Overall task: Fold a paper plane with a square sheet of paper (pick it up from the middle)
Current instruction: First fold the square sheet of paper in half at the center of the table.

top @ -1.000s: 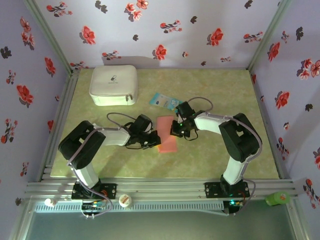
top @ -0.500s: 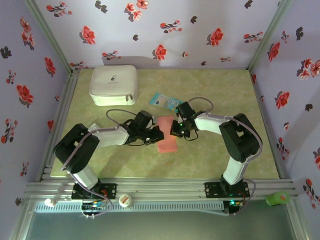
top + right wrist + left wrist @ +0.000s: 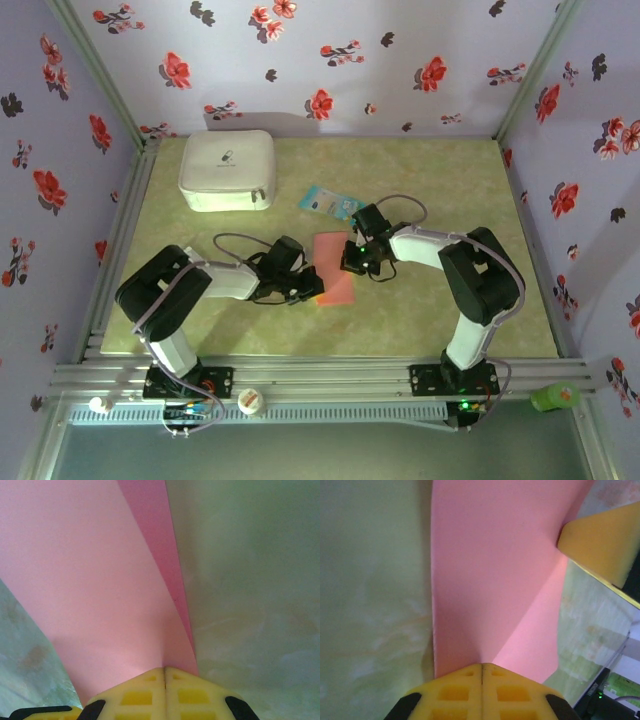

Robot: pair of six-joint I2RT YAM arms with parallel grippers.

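**Top view, left to right.** Well up and to the left of the left gripper [image 3: 310,286]: white case [image 3: 227,170], flat on the green table [image 3: 430,180]. Left gripper low over the table, reaching rightward, clamped on the lower left edge of the square sheet of paper [image 3: 336,270]. Sheet between the two grippers, near the table's middle, lying low. Outline from above an upright oblong rather than a square. Up beyond both grippers, just past the sheet's far edge: small light-blue packet [image 3: 330,203], apart from the paper. Right gripper [image 3: 351,262] reaching leftward, clamped on the upper half of the sheet's right edge, nearer the packet than the left gripper. Far to the right of and nearer than the right gripper, off the table's near right corner: small green object [image 3: 553,398].

**Left wrist view.** Yellow fingers [image 3: 445,692] pressed together with no gap at the seam. Pink sheet [image 3: 490,555] pinched there and spreading away ahead of the tips. Bare table to the left of the tips. Paler pink area to the right, bounded by a slanting line. Right gripper's yellow finger [image 3: 600,545] ahead and to the right, at the sheet's far edge.

**Right wrist view.** Yellow fingers [image 3: 130,697] likewise pressed tight on the sheet [image 3: 85,580]. Second, darker pink layer [image 3: 150,520] along the right edge ahead of the tips, with table to the right of it.
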